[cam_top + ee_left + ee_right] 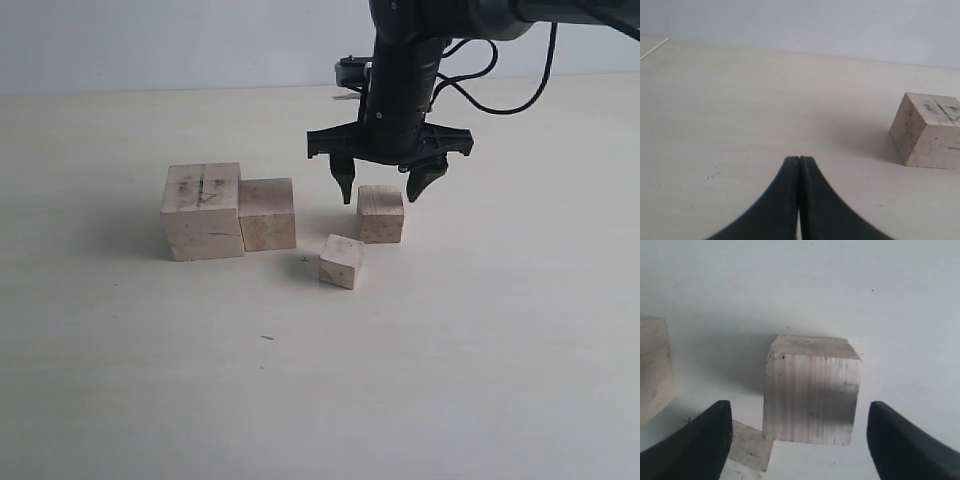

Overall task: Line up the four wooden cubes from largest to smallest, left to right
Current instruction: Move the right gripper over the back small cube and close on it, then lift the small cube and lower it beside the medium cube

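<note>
Directly below my right pincer (381,192), jaws apart and clear of it, the third cube (381,216) sits on the worktop (480,380), apparently to continue the row of largest cube (202,210) and second cube (267,213) alongside, while the smallest cube (342,261) lies out of line.

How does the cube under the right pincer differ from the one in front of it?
The rear cube is slightly larger than the front cube. The rear cube sits square, in line with the scribbled cube; the front cube is askew, forward of that line. The open right pincer hangs over the rear cube only. Both are bare wood, ungripped.
</note>
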